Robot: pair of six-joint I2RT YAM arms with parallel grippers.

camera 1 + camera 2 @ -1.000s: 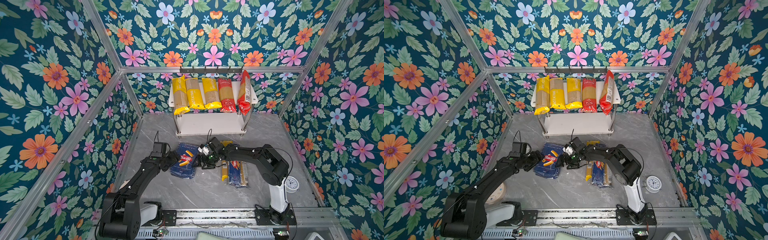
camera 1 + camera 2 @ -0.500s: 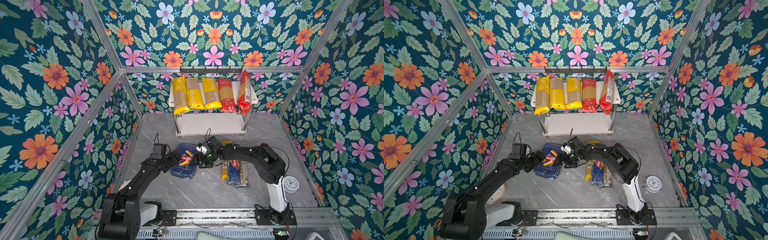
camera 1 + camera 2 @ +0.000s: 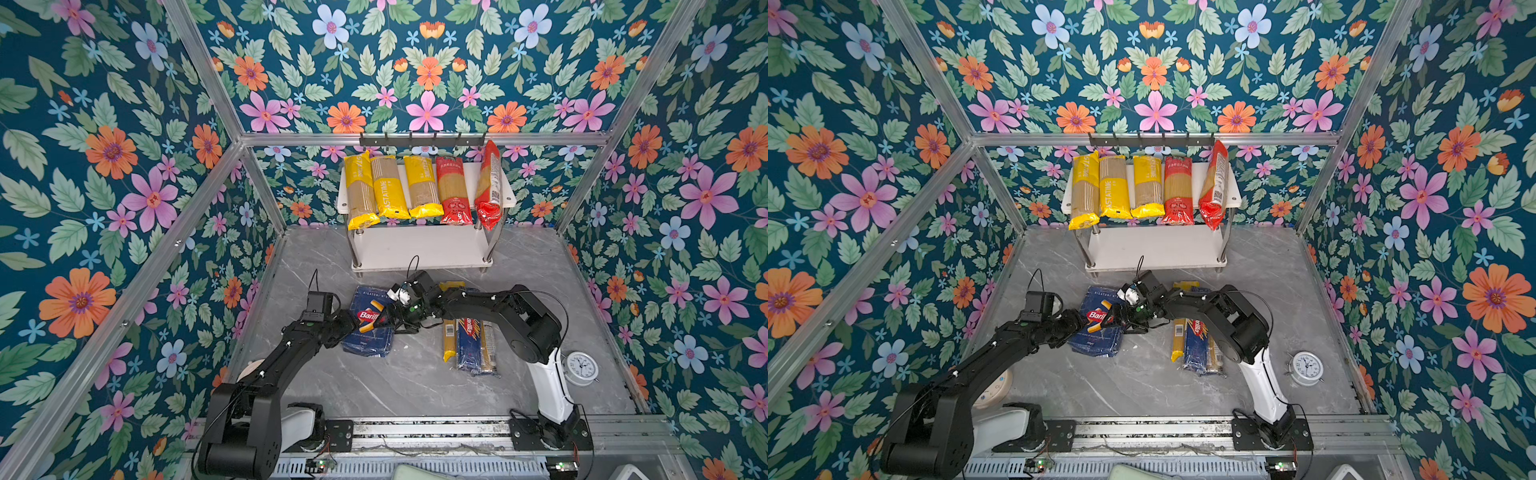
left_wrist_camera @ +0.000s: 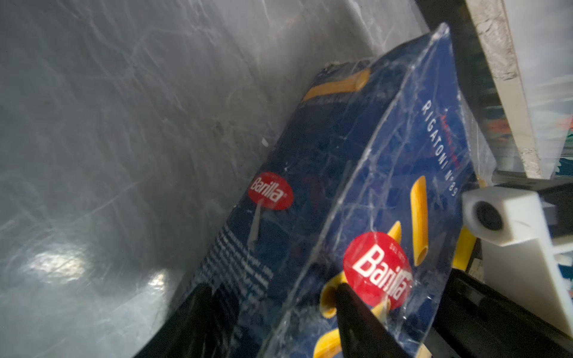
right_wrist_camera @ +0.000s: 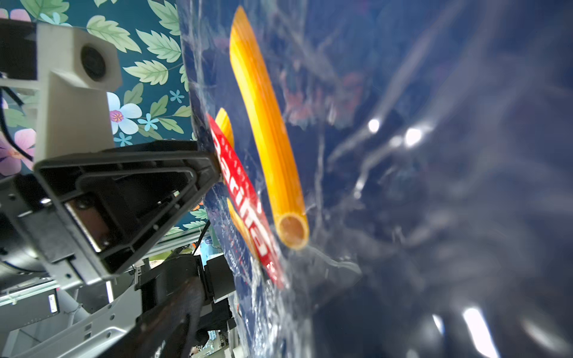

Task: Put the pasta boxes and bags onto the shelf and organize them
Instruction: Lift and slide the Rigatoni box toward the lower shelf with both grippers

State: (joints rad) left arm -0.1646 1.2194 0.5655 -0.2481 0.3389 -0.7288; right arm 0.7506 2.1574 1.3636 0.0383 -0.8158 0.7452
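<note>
Sitting near the middle of the grey marbled table (image 3: 374, 386), slightly toward 9 o'clock, the Barilla rigatoni carton (image 3: 370, 338) shows its printed front in both top views. The left gripper (image 4: 271, 289), on an arm running in from 7 o'clock, grasps the carton across its thickness: one finger (image 5: 192, 173) presses on the red logo (image 5: 245, 198), and the other sits at the back face. The right gripper (image 3: 388, 322) meets the carton's 3 o'clock edge with its jaws spread wide, released rather than clamped. At 12 o'clock stands the two-tier shelf (image 3: 419, 249). Its upper board carries three yellow Pastatime bags (image 3: 388, 187) and two red bags (image 3: 453, 189) side by side, their ends overhanging the front edge; the red one at the 3 o'clock end is turned up on its side. Toward 4 o'clock of the carton, partly under the right arm, a yellow bag (image 3: 449, 340), a dark blue Barilla spaghetti bag (image 3: 467, 349) and a clear bag (image 3: 488, 349) lie side by side. A white alarm clock (image 3: 582, 368) sits beyond them.
</note>
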